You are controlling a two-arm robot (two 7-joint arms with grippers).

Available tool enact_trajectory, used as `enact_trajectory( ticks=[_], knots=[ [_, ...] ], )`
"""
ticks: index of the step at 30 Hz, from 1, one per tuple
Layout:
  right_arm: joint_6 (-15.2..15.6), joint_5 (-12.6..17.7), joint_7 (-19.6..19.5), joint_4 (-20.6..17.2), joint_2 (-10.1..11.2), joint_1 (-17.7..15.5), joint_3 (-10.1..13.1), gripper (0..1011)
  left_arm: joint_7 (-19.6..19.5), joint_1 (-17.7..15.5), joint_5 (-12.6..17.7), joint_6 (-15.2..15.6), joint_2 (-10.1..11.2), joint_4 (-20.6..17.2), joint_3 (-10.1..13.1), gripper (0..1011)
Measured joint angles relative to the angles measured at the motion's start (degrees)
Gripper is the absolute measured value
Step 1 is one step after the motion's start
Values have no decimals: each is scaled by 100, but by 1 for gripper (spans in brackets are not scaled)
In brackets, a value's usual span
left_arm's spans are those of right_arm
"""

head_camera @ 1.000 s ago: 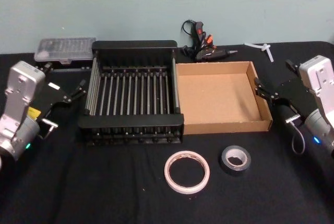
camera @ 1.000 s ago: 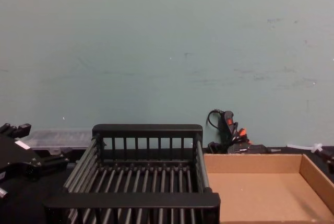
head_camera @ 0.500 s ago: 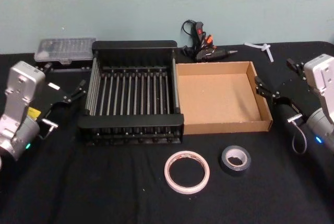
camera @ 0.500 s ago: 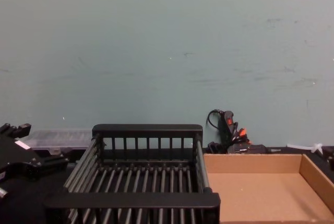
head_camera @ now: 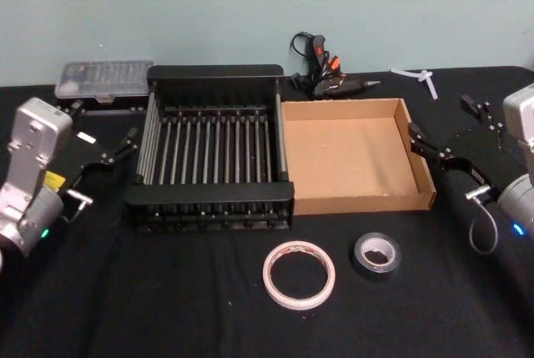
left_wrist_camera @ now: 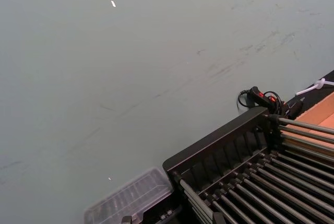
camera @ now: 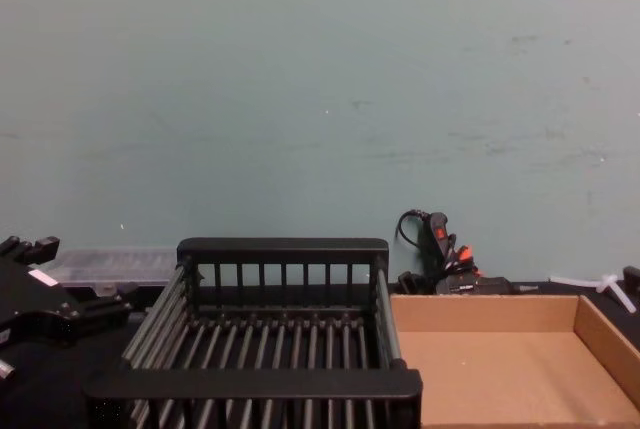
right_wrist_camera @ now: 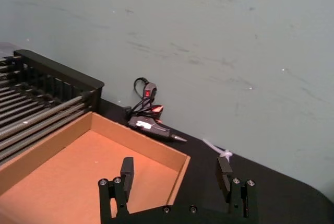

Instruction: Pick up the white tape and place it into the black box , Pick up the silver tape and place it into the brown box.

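Observation:
The white tape (head_camera: 299, 275) lies flat on the black cloth near the table's front, with the smaller silver tape (head_camera: 376, 255) just to its right. Behind them the black box (head_camera: 209, 194) and the brown box (head_camera: 363, 202) stand side by side, both with nothing inside. My left gripper (head_camera: 102, 122) hovers open to the left of the black box. My right gripper (head_camera: 442, 118) hovers open beside the brown box's right wall. In the right wrist view the right gripper (right_wrist_camera: 176, 171) has nothing between its fingers and faces the brown box (right_wrist_camera: 78, 166).
A clear plastic bit case (head_camera: 104, 78) sits to the left of the black box's back end. A black and orange corded tool (head_camera: 325, 70) and a white plastic piece (head_camera: 421, 77) lie at the back. A teal wall closes the far side.
My right gripper has risen a little, still beside the brown box's wall. The left arm, both tapes and both boxes have stayed put.

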Motion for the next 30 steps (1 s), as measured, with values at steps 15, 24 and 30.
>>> enact_trajectory(
  ticks=[15, 24, 30],
  knots=[
    [948, 364, 177, -1218, 204, -822, 406, 1002, 0, 0, 0, 0, 0, 0, 0, 1001],
    [1331, 461, 307, -1573, 242, -1263, 534, 1002, 0, 0, 0, 0, 0, 0, 0, 1001],
    [1518, 475, 372, -1727, 239, -1536, 583, 1002, 0, 0, 0, 0, 0, 0, 0, 1002]
  ],
)
